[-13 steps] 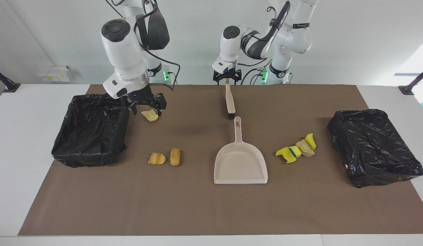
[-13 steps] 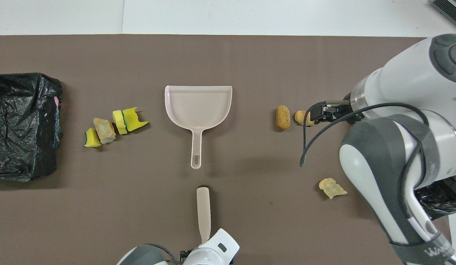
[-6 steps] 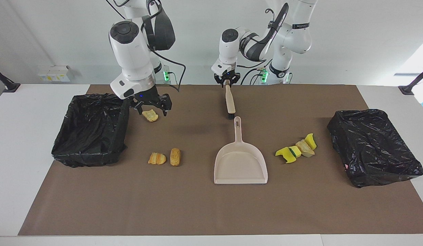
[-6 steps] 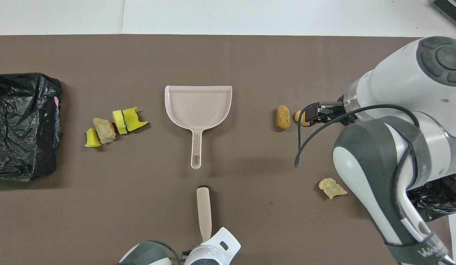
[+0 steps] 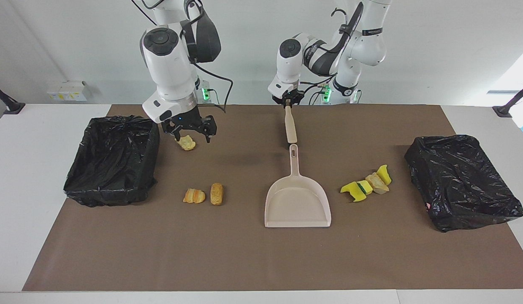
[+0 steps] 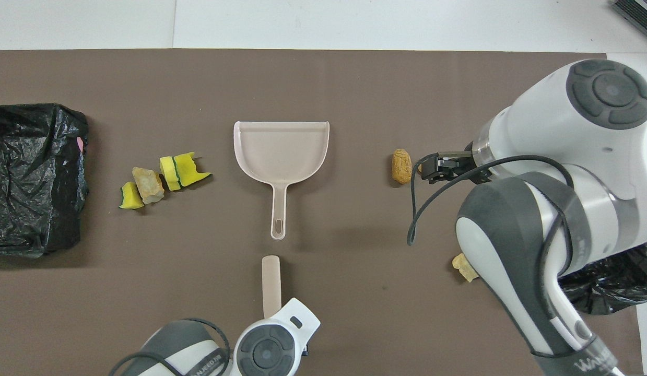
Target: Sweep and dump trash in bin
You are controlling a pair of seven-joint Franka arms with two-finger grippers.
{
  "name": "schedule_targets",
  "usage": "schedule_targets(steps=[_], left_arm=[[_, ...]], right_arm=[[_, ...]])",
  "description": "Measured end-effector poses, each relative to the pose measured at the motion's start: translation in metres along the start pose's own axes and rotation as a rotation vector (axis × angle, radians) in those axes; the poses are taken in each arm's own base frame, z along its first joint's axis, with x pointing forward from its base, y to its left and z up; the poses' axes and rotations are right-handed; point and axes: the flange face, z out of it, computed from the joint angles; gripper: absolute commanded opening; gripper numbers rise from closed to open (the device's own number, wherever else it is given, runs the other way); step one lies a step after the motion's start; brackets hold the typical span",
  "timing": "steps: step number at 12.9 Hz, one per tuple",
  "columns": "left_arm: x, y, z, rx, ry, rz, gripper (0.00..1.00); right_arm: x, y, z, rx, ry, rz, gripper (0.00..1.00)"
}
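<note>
My left gripper (image 5: 289,101) is shut on the handle end of the beige brush (image 5: 291,126), whose bristle end points at the dustpan's handle; the brush also shows in the overhead view (image 6: 271,284). The beige dustpan (image 5: 297,202) lies flat mid-table. My right gripper (image 5: 192,131) is open and empty, hanging high over the table; a pale yellow scrap (image 5: 186,143) lies beside the open bin. Two orange-brown bread lumps (image 5: 194,196) (image 5: 217,193) lie farther from the robots. Yellow-green sponge pieces and a beige foam chunk (image 5: 379,188) lie beside the dustpan toward the left arm's end.
An open black-lined bin (image 5: 111,160) stands at the right arm's end of the brown mat. A second bin wrapped in black plastic (image 5: 462,181) stands at the left arm's end. Brown mat (image 5: 261,253) lies bare in front of the dustpan's mouth.
My left gripper has shut on the brush handle and shifted it slightly toward the left arm's end. My right gripper has moved away from the bin, staying high over the table.
</note>
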Motion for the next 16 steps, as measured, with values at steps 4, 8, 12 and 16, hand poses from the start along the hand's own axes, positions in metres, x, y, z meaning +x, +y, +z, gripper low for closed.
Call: schedule_targets(steps=[4,8,12,16], left_arm=[[0.052,-0.098,-0.092,-0.033,-0.048,-0.100,0.00],[0.119,-0.204,-0.133,-0.024,-0.007,-0.100,0.00],[0.201,-0.272,-0.137,0.032,-0.041,-0.066,0.00],[0.232,-0.281,-0.108,0.109,-0.102,-0.067,0.00]], right_arm=[[-0.011,-0.053,0.022,0.039,0.049,0.015,1.00],[-0.016,-0.115,0.050,0.067,0.108,0.058,1.00],[-0.039,-0.205,0.090,0.046,0.125,0.067,0.87],[-0.061,-0.281,0.133,-0.001,0.147,0.054,0.76]])
